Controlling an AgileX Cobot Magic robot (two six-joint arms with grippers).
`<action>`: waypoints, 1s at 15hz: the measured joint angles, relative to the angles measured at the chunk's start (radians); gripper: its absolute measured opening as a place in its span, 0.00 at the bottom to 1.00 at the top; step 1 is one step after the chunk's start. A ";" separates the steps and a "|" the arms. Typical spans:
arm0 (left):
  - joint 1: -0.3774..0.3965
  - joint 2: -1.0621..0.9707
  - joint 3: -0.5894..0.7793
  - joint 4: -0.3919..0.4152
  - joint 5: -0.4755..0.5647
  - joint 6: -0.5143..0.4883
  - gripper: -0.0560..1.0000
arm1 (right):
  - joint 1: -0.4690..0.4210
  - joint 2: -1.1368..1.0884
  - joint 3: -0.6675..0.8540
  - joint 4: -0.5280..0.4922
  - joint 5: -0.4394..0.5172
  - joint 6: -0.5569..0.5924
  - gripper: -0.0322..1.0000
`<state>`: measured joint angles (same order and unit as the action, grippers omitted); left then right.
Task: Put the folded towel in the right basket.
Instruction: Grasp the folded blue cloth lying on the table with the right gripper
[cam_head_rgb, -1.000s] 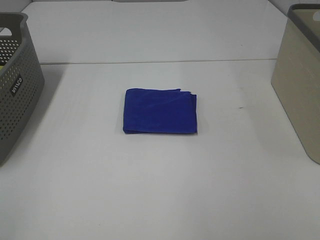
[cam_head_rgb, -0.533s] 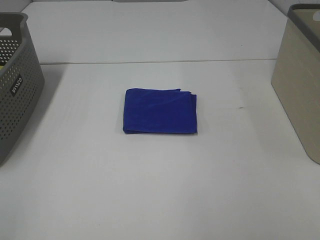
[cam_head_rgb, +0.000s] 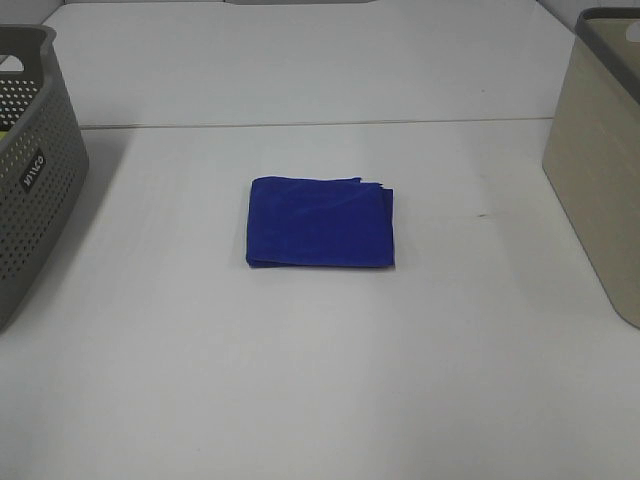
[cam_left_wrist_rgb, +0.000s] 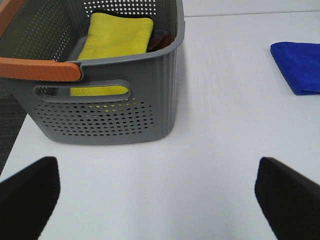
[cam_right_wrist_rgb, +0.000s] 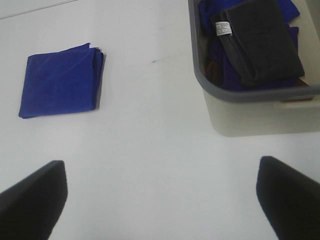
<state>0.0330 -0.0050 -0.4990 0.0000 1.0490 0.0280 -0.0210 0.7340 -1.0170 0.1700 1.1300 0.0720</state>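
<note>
A folded blue towel (cam_head_rgb: 321, 223) lies flat at the centre of the exterior high frame on a white table (cam_head_rgb: 320, 400), well apart from both baskets. At the left edge stands a grey perforated basket (cam_head_rgb: 30, 200) with a small dark label (cam_head_rgb: 33, 170) whose white lettering is too blurred to read with certainty. At the right edge stands the beige right basket (cam_head_rgb: 600, 170). The left gripper (cam_left_wrist_rgb: 157, 200) is spread wide with nothing between its fingers (cam_left_wrist_rgb: 30, 192), facing the grey basket, which holds a yellow towel (cam_left_wrist_rgb: 117, 37). The right gripper (cam_right_wrist_rgb: 160, 200) is likewise spread wide and grasps nothing. Its camera shows the right basket holding a dark grey cloth (cam_right_wrist_rgb: 265, 45) on blue cloths, with a white tag (cam_right_wrist_rgb: 222, 28) whose print is too small to read
</note>
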 joint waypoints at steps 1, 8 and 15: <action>0.000 0.000 0.000 0.000 0.000 0.000 0.99 | 0.000 0.116 -0.106 0.013 0.018 0.000 0.98; 0.000 0.000 0.000 0.000 0.000 0.000 0.99 | 0.218 0.907 -0.600 0.326 -0.058 -0.066 0.95; 0.000 0.000 0.000 0.000 0.000 0.000 0.99 | 0.314 1.454 -0.768 0.366 -0.074 -0.087 0.95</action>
<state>0.0330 -0.0050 -0.4990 0.0000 1.0490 0.0280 0.2930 2.1880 -1.7850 0.5360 1.0560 -0.0150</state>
